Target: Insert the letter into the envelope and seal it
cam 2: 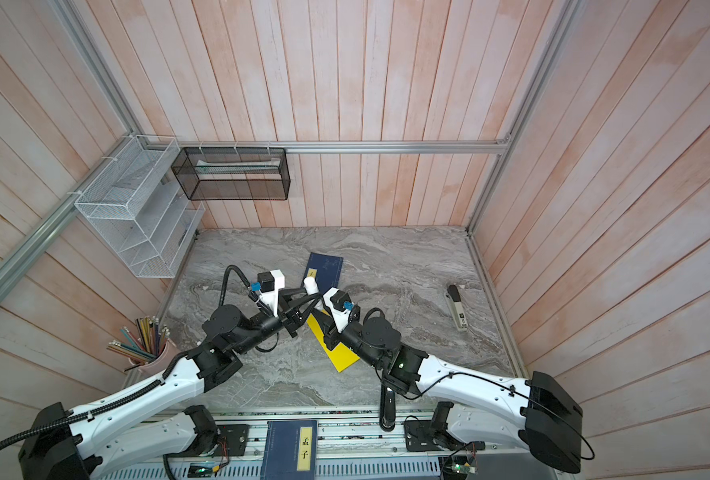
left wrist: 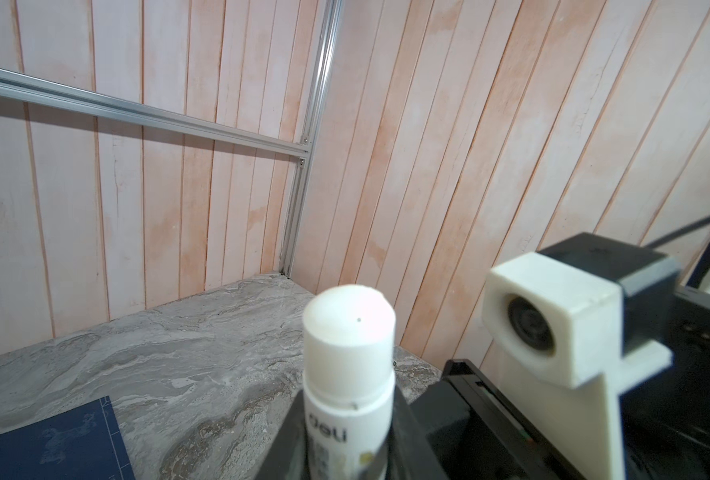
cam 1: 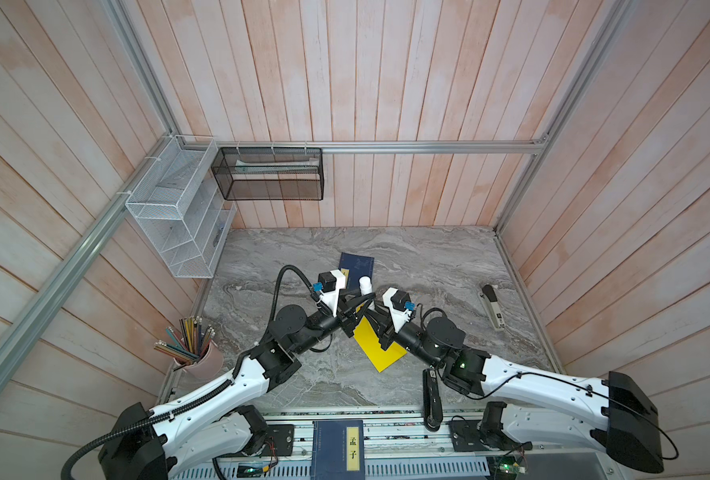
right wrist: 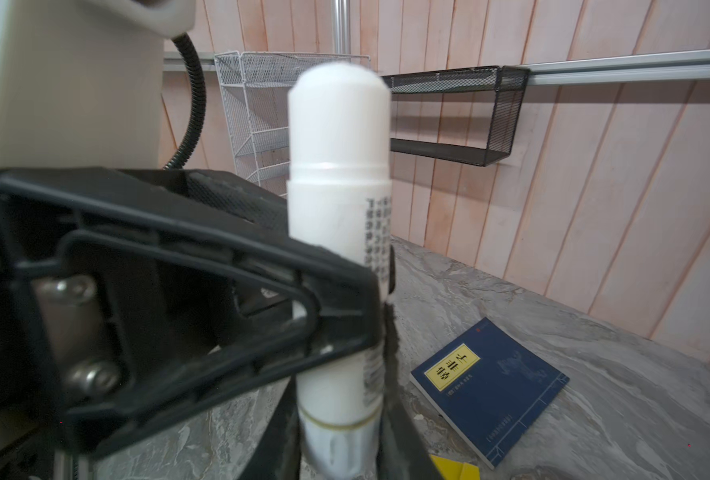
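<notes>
A white glue stick (cam 1: pixel 364 286) (cam 2: pixel 310 284) is held above the yellow envelope (cam 1: pixel 376 345) (cam 2: pixel 336 353), which lies flat mid-table, partly under both wrists. My left gripper (left wrist: pixel 347 436) (cam 1: pixel 363 297) is shut on the stick's body just below the cap (left wrist: pixel 349 328). My right gripper (right wrist: pixel 336 436) (cam 1: pixel 372 307) is shut on the stick's lower end. In the right wrist view the left gripper's black finger (right wrist: pixel 178 270) crosses the stick (right wrist: pixel 338 166), and a yellow envelope corner (right wrist: pixel 457 469) shows below. The letter is out of view.
A dark blue book (cam 1: pixel 357 266) (right wrist: pixel 490 386) lies just behind the grippers. A pink cup of pencils (cam 1: pixel 203 357) stands front left, a stapler-like tool (cam 1: pixel 493 307) lies at the right, and a black object (cam 1: pixel 431 399) at the front edge. White (cam 1: pixel 178 216) and black (cam 1: pixel 270 174) mesh racks hang on the walls.
</notes>
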Robot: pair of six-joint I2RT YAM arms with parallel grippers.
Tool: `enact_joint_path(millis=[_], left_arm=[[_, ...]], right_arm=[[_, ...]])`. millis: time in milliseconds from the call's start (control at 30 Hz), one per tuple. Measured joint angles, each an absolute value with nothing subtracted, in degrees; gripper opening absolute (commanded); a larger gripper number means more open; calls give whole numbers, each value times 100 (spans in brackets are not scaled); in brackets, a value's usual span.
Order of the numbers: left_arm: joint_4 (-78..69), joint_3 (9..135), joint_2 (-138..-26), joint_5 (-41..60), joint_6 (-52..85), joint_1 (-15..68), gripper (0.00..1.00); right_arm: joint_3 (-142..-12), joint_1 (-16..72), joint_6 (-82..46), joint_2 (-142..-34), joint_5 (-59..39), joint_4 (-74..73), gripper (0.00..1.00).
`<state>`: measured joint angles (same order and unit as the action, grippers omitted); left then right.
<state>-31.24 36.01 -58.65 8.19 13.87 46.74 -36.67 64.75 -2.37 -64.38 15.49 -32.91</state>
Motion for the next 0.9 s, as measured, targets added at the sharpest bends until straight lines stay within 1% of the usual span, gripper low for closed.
enact_joint_path(millis=[133, 267, 333, 400, 533, 633, 767, 900], left_arm=[[-3133, 3601, -5833, 298, 1260, 4842, 0], [-3166, 3592, -5833, -113, 1199, 4965, 0], [-3205, 3564, -5828, -281, 1199, 5026, 0], [-3234, 3555, -5828, -375, 1201, 5072, 0], [-3271, 3555, -5815, -462, 1212, 5118, 0], [-3201, 3557, -5806, -753, 1199, 5039, 0], [-2993, 3607, -5752, -934, 1201, 4899, 0], [-2709, 3612, -5664, -838, 1262, 4700, 0]], right_arm=[[-3868, 6895, 14, -6733, 2644, -3411, 0], [-4045, 7210, 215, -7057, 3540, -3592, 4], [-4064, 7317, 294, -7166, 3841, -3741, 8], [-4064, 7365, 325, -7196, 3959, -3822, 16], [-4034, 7384, 384, -7177, 3962, -3924, 38], [-3979, 7406, 419, -6982, 3682, -3804, 48], [-3802, 7231, 327, -6460, 3022, -3581, 55], [-3575, 6810, 209, -5843, 2189, -3448, 55]])
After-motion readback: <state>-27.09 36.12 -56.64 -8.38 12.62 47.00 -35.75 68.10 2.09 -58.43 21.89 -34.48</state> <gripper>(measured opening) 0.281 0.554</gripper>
